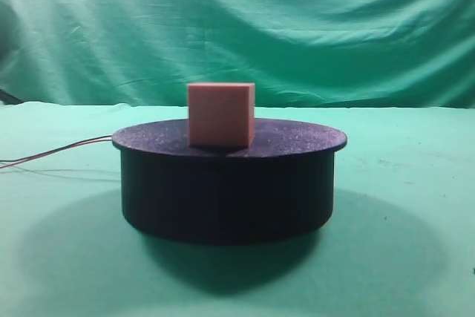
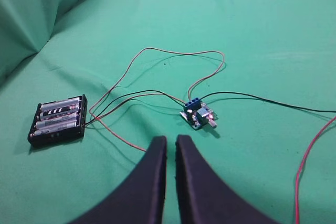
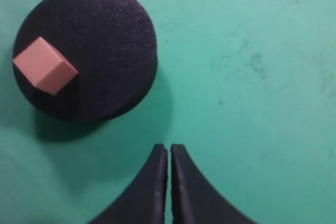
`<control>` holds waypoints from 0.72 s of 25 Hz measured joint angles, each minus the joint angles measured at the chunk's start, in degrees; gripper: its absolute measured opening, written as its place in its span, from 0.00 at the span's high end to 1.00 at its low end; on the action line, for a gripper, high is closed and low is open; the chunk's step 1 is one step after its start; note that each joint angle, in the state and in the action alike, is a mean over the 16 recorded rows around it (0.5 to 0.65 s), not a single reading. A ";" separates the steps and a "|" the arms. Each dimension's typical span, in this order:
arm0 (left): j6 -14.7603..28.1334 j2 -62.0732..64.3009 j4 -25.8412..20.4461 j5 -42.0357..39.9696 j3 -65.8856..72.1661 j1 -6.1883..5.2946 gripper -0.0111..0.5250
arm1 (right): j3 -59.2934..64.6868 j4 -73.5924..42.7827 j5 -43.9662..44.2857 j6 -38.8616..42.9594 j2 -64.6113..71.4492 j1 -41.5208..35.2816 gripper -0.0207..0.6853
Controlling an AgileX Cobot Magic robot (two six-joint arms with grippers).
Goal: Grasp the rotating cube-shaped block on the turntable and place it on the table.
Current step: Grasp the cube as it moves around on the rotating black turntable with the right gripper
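The pinkish-tan cube-shaped block stands upright on the flat speckled top of the dark turntable, near its edge. From above, the block sits toward the left part of the disc. My right gripper hovers over bare green table, below and to the right of the turntable and apart from it. Its fingers are together with only a thin slit and nothing between them. My left gripper is over the cloth elsewhere, fingers nearly touching and holding nothing. Only a bit of a gripper shows at the top right corner of the exterior view.
A black battery holder and a small circuit board lie on the cloth, joined by looping thin wires. A red wire runs along the right. Thin red wires leave the turntable's left side. A green fabric backdrop hangs behind.
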 joint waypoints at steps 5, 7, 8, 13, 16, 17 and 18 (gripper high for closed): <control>0.00 0.00 0.00 0.00 0.00 0.00 0.98 | -2.61 3.36 -0.06 -0.65 4.60 1.07 0.35; 0.00 0.00 0.00 0.00 0.00 0.00 0.98 | -3.37 4.68 -0.11 -1.07 6.05 1.18 0.24; 0.00 0.00 0.00 0.00 0.00 0.00 0.98 | -3.69 5.31 -0.16 -1.29 6.75 1.20 0.20; 0.00 0.00 0.00 0.00 0.00 0.00 0.98 | -5.25 7.12 -0.96 -2.09 10.54 1.26 0.07; 0.00 0.00 0.00 0.00 0.00 0.00 0.98 | -6.41 6.87 -1.61 -2.29 13.16 1.27 0.09; 0.00 0.00 0.00 0.00 0.00 0.00 0.98 | -6.83 6.66 -1.83 -2.35 14.02 1.27 0.11; 0.00 0.00 0.00 0.00 0.00 0.00 0.98 | -7.26 6.41 -2.04 -2.40 14.85 1.27 0.13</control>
